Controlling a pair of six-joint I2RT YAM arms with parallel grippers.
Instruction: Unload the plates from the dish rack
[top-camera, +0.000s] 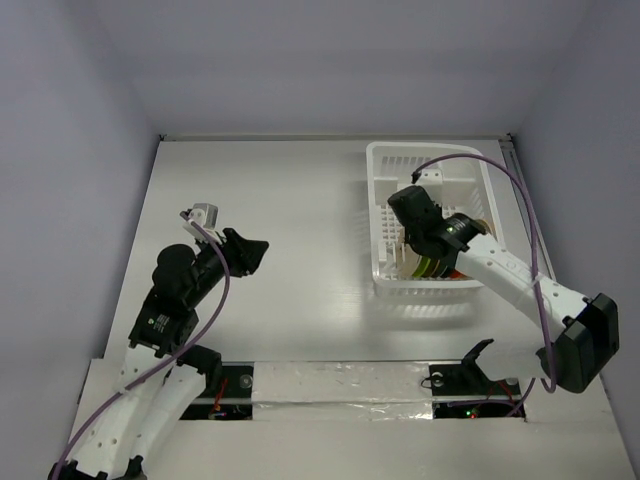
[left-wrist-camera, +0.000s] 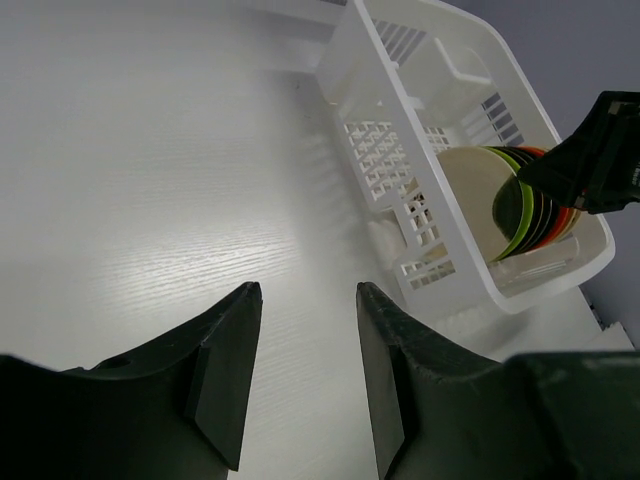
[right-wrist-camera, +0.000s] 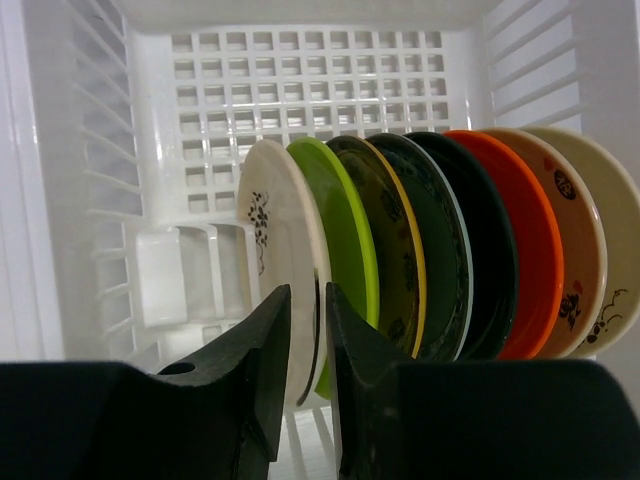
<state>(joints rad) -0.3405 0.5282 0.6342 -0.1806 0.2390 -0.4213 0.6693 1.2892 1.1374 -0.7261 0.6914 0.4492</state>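
White table with dish rack, grey walls

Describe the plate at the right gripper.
In the white dish rack at the table's far right stands a row of upright plates. It is the cream plate with a dark floral mark, ending the row beside the lime green plate.
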